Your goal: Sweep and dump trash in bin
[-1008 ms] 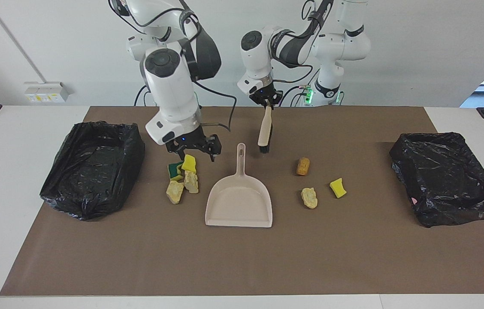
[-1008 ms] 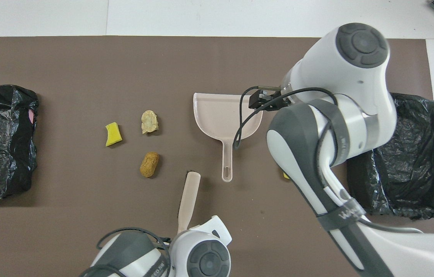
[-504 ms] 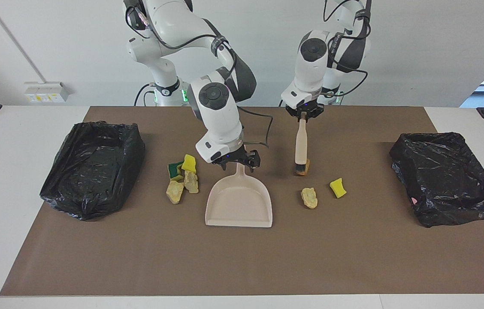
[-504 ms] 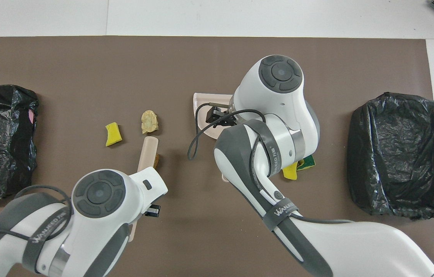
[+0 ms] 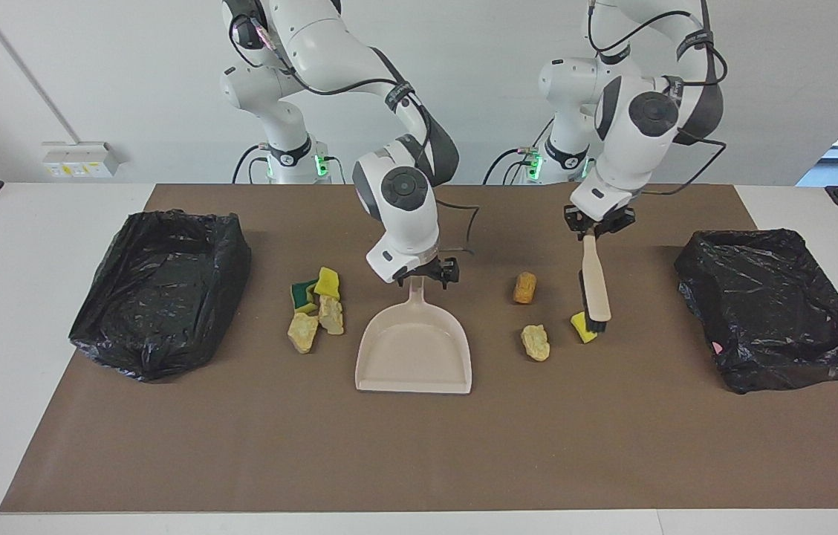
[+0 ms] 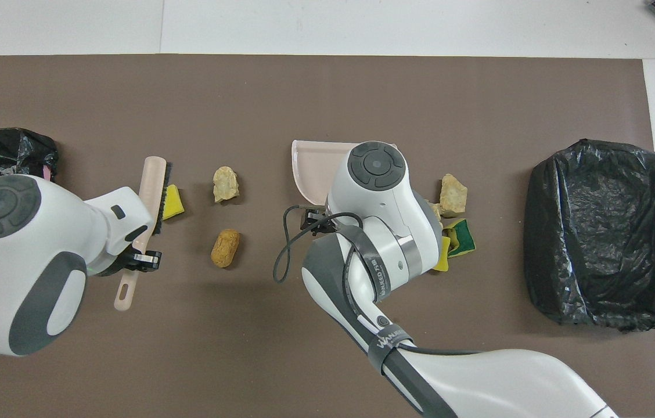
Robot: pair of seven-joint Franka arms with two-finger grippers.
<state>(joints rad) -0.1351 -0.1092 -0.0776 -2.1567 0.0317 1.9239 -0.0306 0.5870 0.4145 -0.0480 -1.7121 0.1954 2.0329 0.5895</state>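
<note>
Now left fingers point(image 5: 588, 230) clamp the brush point(image 5: 596, 286), bristles at the sponge's point(image 5: 581, 325) nine o'clock to push it panward; right fingers point(image 5: 428, 276) spread over the dustpan point(image 5: 414, 349) handle.

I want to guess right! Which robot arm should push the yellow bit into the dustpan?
Probably the left. Its left gripper holds the brush, bristles beside the yellow sponge bit. The right gripper is over the dustpan handle, jaws open.
</note>
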